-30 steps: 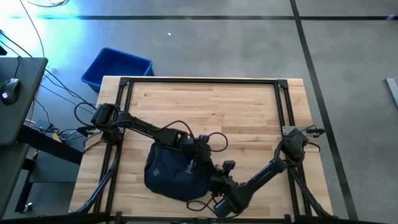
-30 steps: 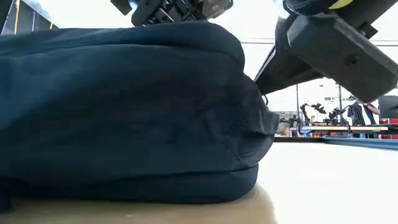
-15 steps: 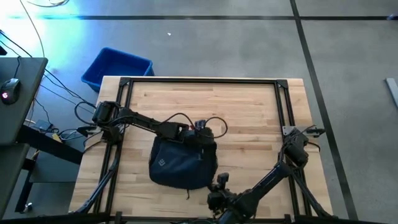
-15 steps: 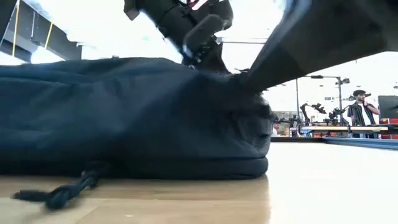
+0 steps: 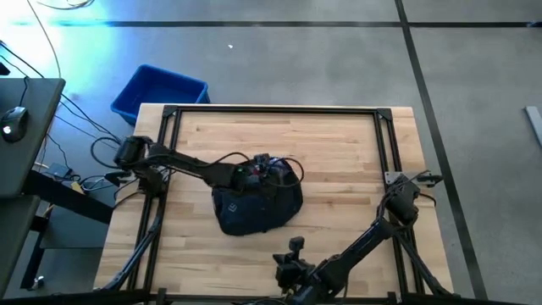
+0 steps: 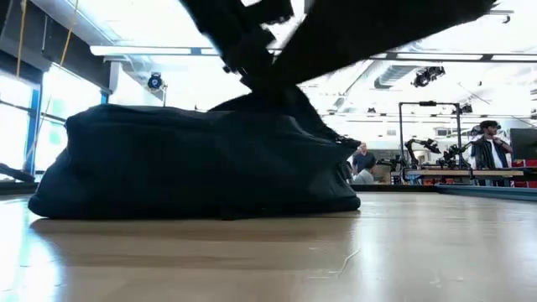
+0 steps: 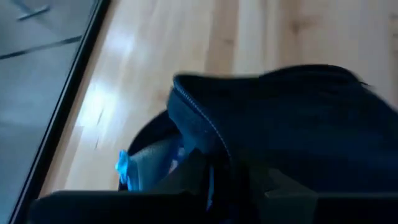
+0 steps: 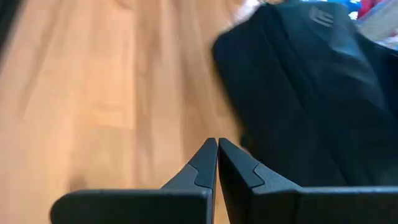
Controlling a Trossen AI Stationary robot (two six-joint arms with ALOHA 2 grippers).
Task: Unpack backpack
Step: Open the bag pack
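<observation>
The dark navy backpack (image 5: 254, 212) lies on its side at the middle of the table, its pale square logo (image 5: 233, 204) facing up. My left gripper (image 5: 269, 172) is at its far upper edge, shut on the fabric by the opening. In the left wrist view the backpack (image 7: 298, 118) gapes, and something pale and light blue (image 7: 127, 165) shows inside. My right gripper (image 5: 294, 247) is shut, near the table's near edge and apart from the backpack (image 8: 311, 93). In the low view the backpack (image 6: 193, 164) rests flat on the wood. My left gripper (image 7: 214, 186) pinches the zip-lined rim of the backpack's opening (image 7: 199, 118) between its two fingers, coming slanting down from the table's left. The rim is raised a little at the hold (image 6: 268, 96), and the rest of the bag lies on the table.
A blue plastic bin (image 5: 159, 91) stands on the floor beyond the table's far left corner. A black metal frame (image 5: 279, 109) runs round the table top. Bare wood lies to the backpack's right and far side. People (image 6: 487, 147) stand in the room behind.
My left gripper has moved toward the far edge, dragging the backpack along the table away from the near edge and a little to the right. My right gripper has drawn back from the backpack's near right side toward the near edge.
</observation>
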